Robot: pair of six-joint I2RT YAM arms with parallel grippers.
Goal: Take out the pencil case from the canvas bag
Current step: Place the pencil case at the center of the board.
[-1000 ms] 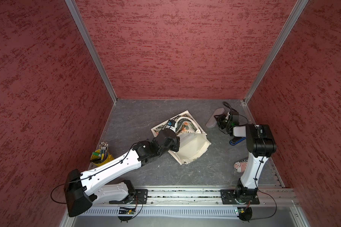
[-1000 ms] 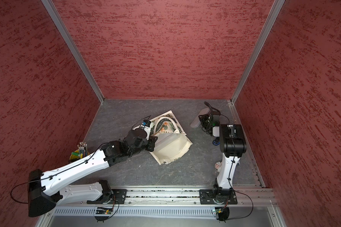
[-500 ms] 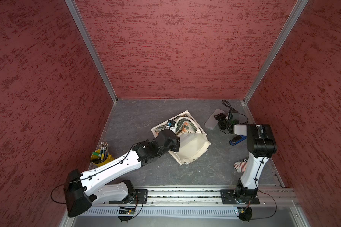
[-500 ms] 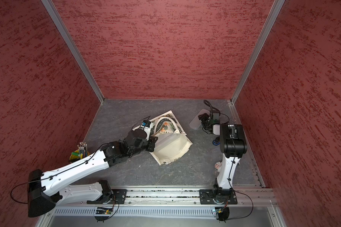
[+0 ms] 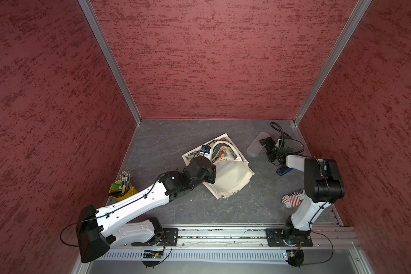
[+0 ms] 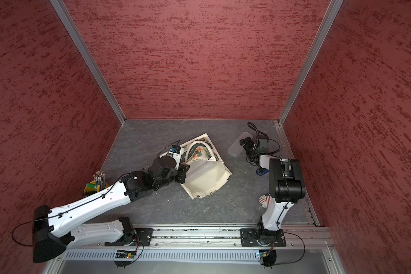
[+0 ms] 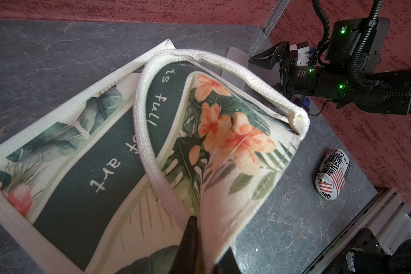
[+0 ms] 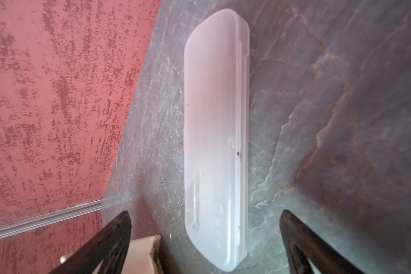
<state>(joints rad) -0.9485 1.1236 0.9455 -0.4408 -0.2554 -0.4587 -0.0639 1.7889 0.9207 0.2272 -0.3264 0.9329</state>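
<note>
Pencil case (image 5: 257,144) lies flat on the bench (image 5: 176,137), right of centre in a top view — outside the canvas bag (image 5: 228,175), to its upper right. Its long axis runs straight away from the nearer right end effector (image 5: 268,149), jaws wide apart astride its near end. Left end effector (image 7: 206,244) is clamped on bag fabric.

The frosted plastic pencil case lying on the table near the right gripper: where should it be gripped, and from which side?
Probably best across the narrow width of the pencil case, near its middle, coming from above. It lies flat on the table with both long straight sides free, so the open right gripper can close on them.
</note>
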